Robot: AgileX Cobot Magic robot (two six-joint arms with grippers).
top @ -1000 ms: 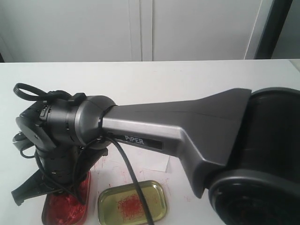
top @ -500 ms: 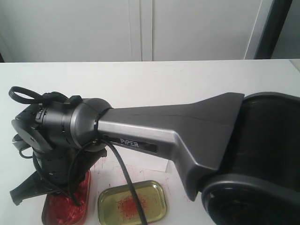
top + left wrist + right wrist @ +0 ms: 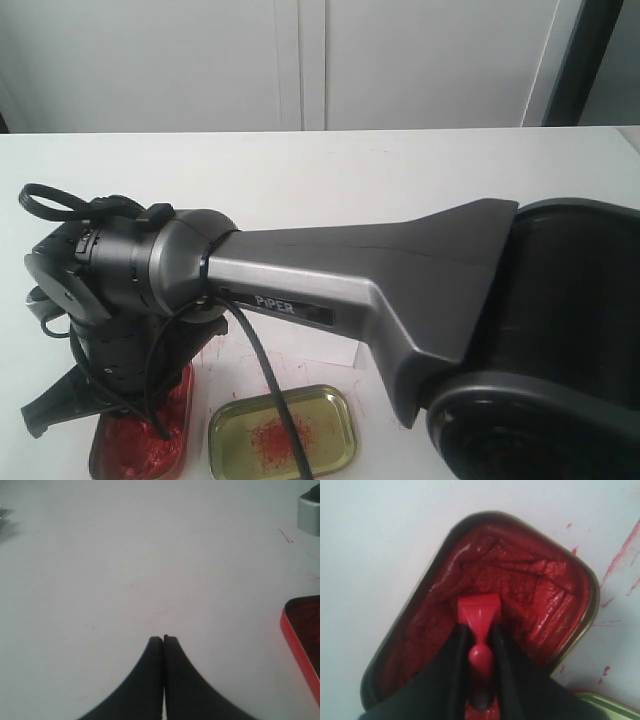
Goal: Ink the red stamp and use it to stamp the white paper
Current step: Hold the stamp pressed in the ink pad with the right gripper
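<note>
Right arm (image 3: 330, 270) has slid left, bent down over the ink tin (image 3: 420, 587); right fingers (image 3: 451, 670) pinch the red stamp (image 3: 479, 611), base in red paste; left fingers (image 3: 150, 680) closed; gold tray (image 3: 325, 425) has 1 red smudge.

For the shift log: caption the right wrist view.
Right gripper holds the red stamp base-down on red paste in the ink tin.

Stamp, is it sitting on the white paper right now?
No, the right end effector holds the stamp down in the tin of red ink paste.
</note>
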